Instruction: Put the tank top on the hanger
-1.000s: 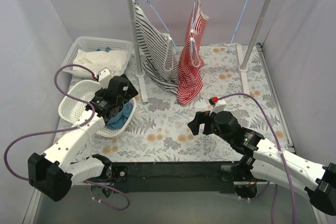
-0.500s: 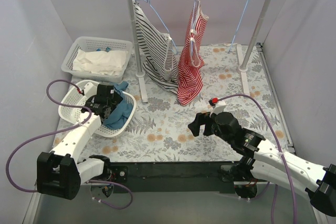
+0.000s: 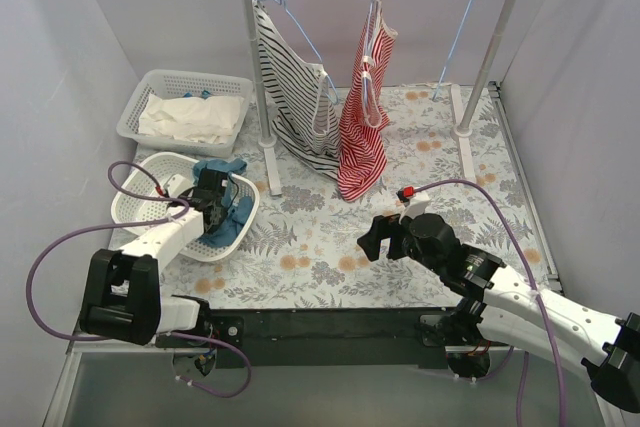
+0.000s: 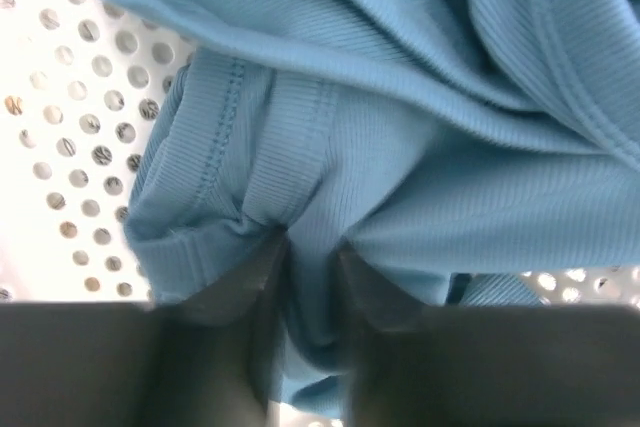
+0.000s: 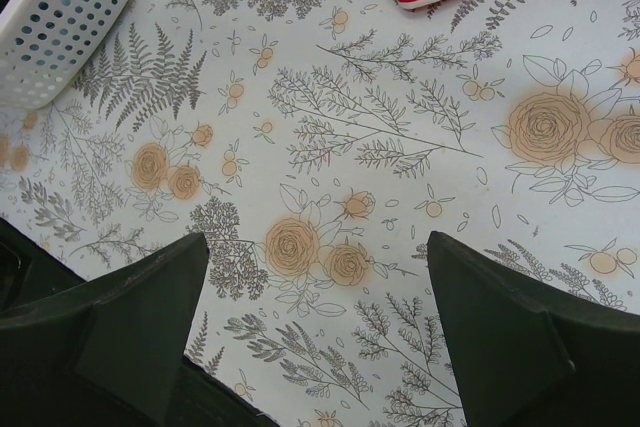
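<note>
The teal-blue tank top (image 3: 226, 211) lies bunched in a round white basket (image 3: 135, 209) at the left of the table. My left gripper (image 3: 211, 197) reaches down into that basket. In the left wrist view it (image 4: 312, 247) is shut on a fold of the tank top (image 4: 400, 147), with the perforated basket wall (image 4: 70, 97) behind. The light-blue wire hanger (image 3: 462, 32) hangs bare on the right end of the rack rail. My right gripper (image 3: 376, 237) hovers over the flowered cloth near the table's middle, open and holding nothing (image 5: 318, 237).
A rack stands at the back on two white posts (image 3: 258, 77) (image 3: 490, 57). A black-and-white striped top (image 3: 295, 97) and a red-and-white striped top (image 3: 365, 127) hang from it. A rectangular white basket (image 3: 160, 82) with pale cloths sits at the back left.
My left gripper has dropped from above the round basket down into it and shut on the tank top. The right arm has stayed put.
</note>
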